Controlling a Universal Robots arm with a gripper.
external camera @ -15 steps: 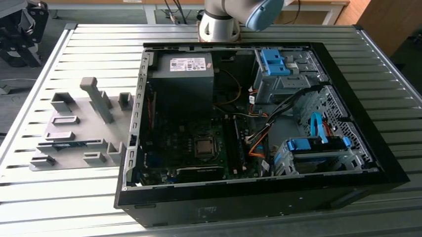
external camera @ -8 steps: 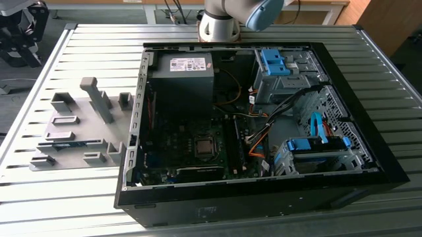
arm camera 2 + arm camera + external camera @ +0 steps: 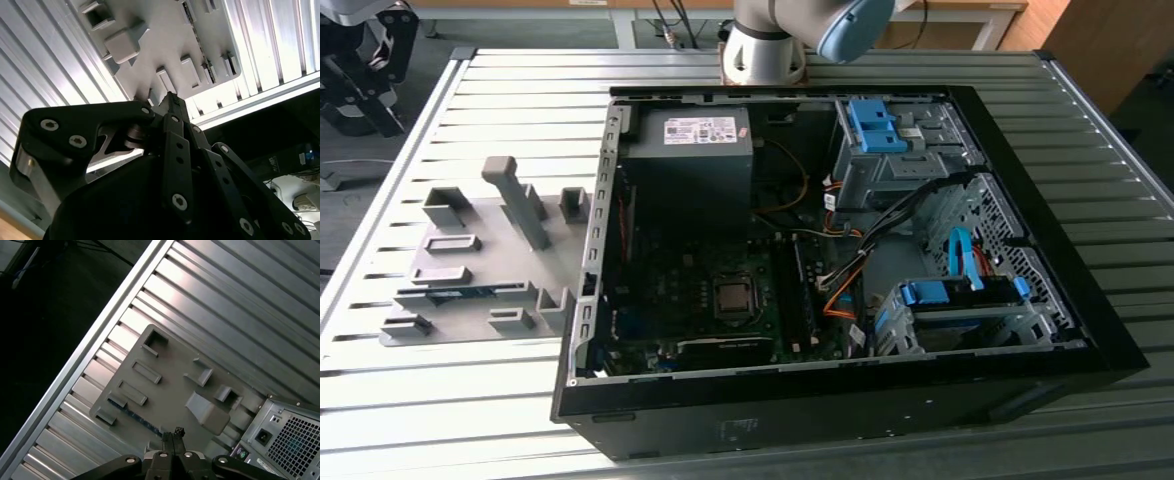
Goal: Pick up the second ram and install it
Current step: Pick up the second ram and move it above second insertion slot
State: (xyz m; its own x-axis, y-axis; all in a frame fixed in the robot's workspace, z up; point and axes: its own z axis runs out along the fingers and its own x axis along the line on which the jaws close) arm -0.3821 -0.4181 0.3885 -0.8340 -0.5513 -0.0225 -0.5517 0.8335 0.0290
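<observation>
Tool (image 3: 173, 433) looks closed, tips pinched together with nothing between them as far as I can see. It hangs over the gray holder (image 3: 172, 390) on the ribbed metal desk (image 3: 225, 300). The blue ram stick (image 3: 136, 416) sits in a slot of that holder, and the tool isn't touching it. In the exterior view the holder is just beside the open PC case (image 3: 854, 405), on the exterior view's left.

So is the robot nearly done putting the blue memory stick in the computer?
Not yet. The blue ram lies in the grey holder tray beside the open computer case. The gripper hovers above that tray, shut and empty. Picking up and installing are both undone.
</observation>
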